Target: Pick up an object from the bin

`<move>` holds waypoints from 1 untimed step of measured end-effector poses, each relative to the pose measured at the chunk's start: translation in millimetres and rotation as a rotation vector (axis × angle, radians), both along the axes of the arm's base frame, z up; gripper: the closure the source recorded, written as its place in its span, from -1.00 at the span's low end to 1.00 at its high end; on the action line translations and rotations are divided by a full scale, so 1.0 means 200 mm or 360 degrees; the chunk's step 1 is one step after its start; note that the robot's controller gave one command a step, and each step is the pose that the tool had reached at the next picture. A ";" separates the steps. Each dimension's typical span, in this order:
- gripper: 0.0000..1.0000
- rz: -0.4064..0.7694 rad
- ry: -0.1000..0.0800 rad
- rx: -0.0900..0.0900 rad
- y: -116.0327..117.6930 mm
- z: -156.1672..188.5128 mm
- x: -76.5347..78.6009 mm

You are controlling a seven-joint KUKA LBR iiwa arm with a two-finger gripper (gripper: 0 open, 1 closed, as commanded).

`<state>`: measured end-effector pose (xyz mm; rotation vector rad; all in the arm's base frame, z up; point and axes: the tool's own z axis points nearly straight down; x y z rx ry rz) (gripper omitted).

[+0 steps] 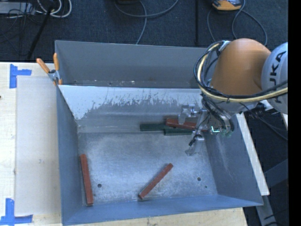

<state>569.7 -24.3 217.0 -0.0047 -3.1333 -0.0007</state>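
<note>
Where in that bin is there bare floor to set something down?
Bare floor: between the left reddish stick and the slanted reddish stick, plus the front right corner. Crowded: back right, pincer beside dark green sticks.

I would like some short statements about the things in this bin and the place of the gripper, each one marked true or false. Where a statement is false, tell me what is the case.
1. A left reddish-brown stick lies flat near the left wall of the bin. True.
2. A slanted reddish-brown stick stands upright in the far left corner. False: it lies flat on the floor, near the front wall.
3. A dark green stick lies at the foot of the back wall. True.
4. The gripper is above the left reddish-brown stick. False: it is at the right side of the bin, close to the right end of the dark green stick and a back reddish-brown stick.
</note>
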 end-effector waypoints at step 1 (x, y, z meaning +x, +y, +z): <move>-1.00 0.0196 0.0003 0.0001 0.37 -0.76 -0.24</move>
